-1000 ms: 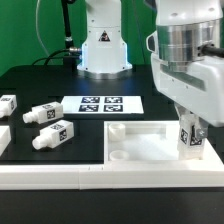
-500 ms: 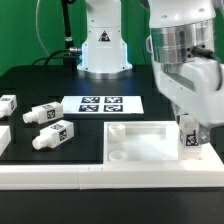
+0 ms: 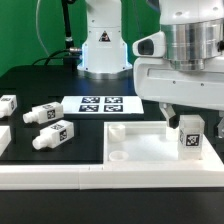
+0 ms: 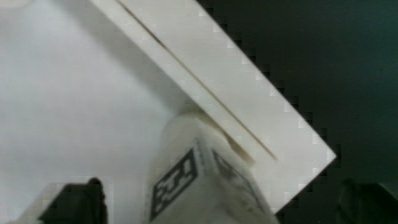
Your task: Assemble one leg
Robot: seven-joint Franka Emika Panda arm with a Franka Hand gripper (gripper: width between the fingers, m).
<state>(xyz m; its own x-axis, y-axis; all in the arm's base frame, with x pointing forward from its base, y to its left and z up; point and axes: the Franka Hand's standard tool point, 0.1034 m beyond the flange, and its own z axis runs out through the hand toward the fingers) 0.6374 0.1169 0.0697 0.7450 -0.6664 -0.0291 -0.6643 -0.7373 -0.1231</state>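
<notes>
Black tabletop (image 3: pixel 30 80), green backdrop behind, white robot base at rear centre. Marker board (image 3: pixel 101 103) lies flat mid-table, four tags facing up.

Large white square panel (image 3: pixel 135 145) sits at the front, on the exterior view's right, with a round hole (image 3: pixel 117 128) near its back corner and another (image 3: pixel 120 157) near its front corner, both on the panel's left side in that view. A white rail (image 3: pixel 50 178) runs along the table's front edge, touching the panel.

The leg (image 3: pixel 189 137) stands upright on the panel's front-right corner area in the exterior view, tag facing the camera. Gripper (image 3: pixel 178 118) hangs right over it, the wrist housing filling the upper right. Fingers are visible there. In the wrist view the leg (image 4: pixel 199 170) is centred between two dark fingertips (image 4: pixel 79 200) that sit well apart, off its sides, so the claw looks wide, not clamping.

Spare legs on the exterior view's left, lying down: one (image 3: pixel 51 134) nearest the panel, one (image 3: pixel 42 113) behind it, two more (image 3: pixel 7 104) at the frame edge. All well apart from the panel.
</notes>
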